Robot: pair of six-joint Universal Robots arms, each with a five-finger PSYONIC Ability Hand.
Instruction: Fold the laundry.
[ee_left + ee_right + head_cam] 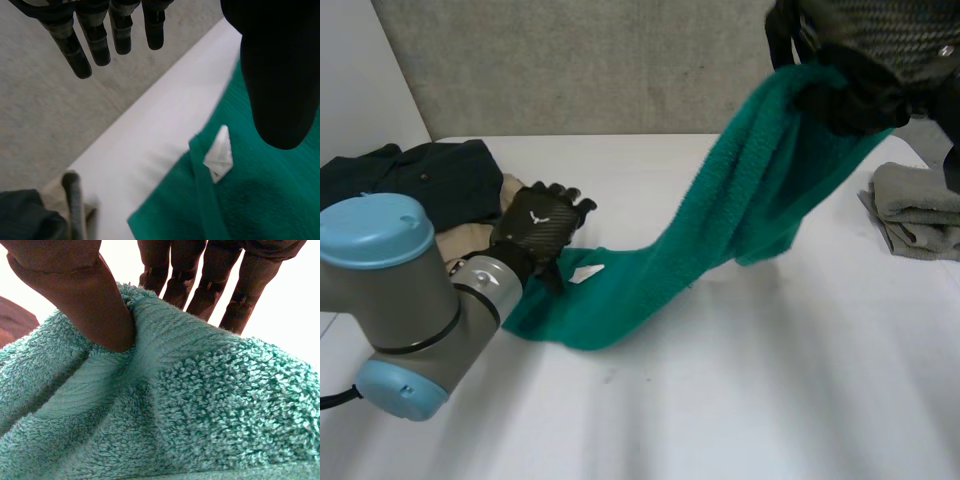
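On the white counter (770, 380), backed by a grey wall (590, 60), the green towel (720, 230) trails from the raised right hand (865, 90), which is clamped on its edge, down to the left hand (542, 225), whose fingers are apart.

Near half of table (770, 400) bare, wide passage there. Green towel (720, 230) slants from raised right hand (855, 100), which pinches it, down to the tabletop by left hand (542, 222), barring the middle. Dark garment (410, 175) and beige cloth (470, 245) heaped just beside left hand. Folded grey cloth (915, 205) at right edge; bare strip between it and green towel. Far strip behind towel bare.
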